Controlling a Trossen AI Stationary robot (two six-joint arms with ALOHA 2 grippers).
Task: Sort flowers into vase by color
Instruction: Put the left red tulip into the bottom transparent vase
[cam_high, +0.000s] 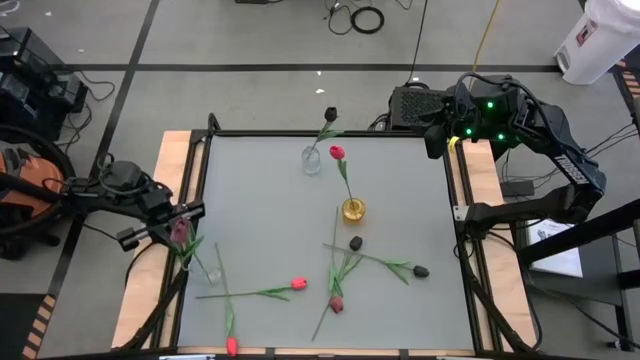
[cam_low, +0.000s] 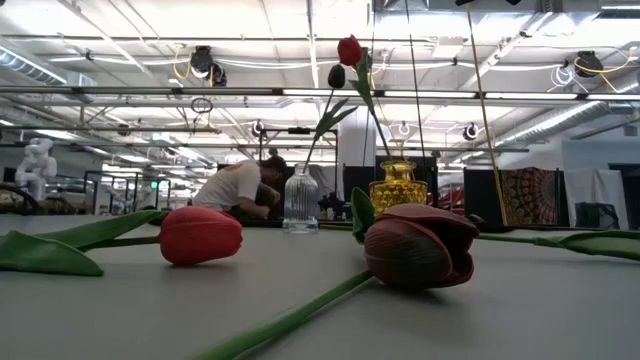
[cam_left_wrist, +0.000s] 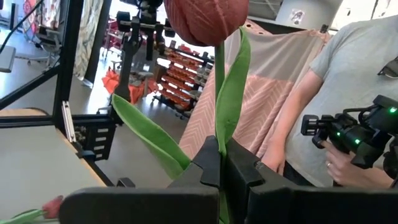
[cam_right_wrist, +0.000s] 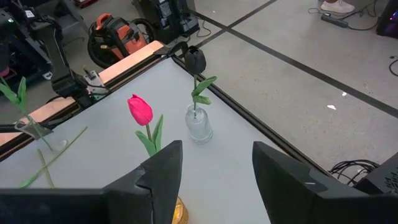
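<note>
Mostly grey table (cam_high: 400, 190), workshop bkgd, left claw (cam_left_wrist: 219, 163) pinching maroon tulip (cam_left_wrist: 205, 18), right claw (cam_right_wrist: 214, 165) open.

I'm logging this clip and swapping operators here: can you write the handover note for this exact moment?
Left hand: shut on a maroon tulip by its stem, at the table's left edge, near a third clear vase.
Right hand: open, empty, waiting past the far right corner.
Done: black tulip in the clear vase; red tulip in the gold vase.
Left: the held tulip, plus loose flowers lying on the table: two red, two black, one maroon.
</note>
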